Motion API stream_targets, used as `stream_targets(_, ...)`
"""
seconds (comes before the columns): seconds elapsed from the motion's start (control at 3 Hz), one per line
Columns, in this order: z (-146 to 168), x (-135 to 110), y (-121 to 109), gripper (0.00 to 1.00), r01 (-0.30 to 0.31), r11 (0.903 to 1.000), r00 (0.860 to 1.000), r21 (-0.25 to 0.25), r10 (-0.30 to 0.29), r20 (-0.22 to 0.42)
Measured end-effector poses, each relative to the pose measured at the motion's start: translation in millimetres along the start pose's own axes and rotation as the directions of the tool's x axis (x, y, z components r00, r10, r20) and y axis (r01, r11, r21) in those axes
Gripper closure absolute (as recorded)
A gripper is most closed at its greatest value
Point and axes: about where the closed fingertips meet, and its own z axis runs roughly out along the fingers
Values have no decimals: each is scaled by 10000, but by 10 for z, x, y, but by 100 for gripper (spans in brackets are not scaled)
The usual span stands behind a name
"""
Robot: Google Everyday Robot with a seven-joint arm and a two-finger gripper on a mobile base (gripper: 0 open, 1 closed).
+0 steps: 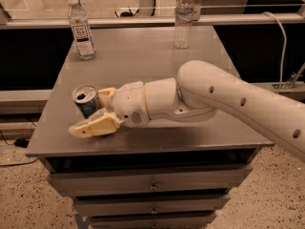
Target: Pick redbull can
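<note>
The redbull can [86, 100] stands upright near the front left corner of the table [143, 56], and the claw [88, 111] has it straddled: one pale finger lies low across the front of it, the other sits just behind it to the right, spread and not clamped on anything. I can't tell from here whether either finger is already touching the metal. The can looks light and thin-walled, and there is a dark opening in its silver top, so I'd guess it may be partly empty and easy to tip or dent. It is also smooth and round, so it could slip or spin under an off-centre pinch. The place to take it, I'd say, is across the middle of the body, squarely and gently, keeping it upright in case liquid remains. Nothing crowds it. Two water bottles, one at the far left [81, 27] and one at the far centre [183, 18], stand well apart from it along the table's back edge. Only the nearby front edge worries me, should the can get nudged.
</note>
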Motion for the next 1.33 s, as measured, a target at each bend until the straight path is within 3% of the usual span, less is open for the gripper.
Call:
stream_targets(0.67, -119, -143, -273, 86, 382, 9982, 9990, 455, -393, 223)
stream_targets(1.0, -461, -341, -566, 100, 440, 9941, 9979, 994, -484, 420)
stream_targets(1.33, -487, -389, -593, 100, 507, 9930, 9974, 1066, -559, 463)
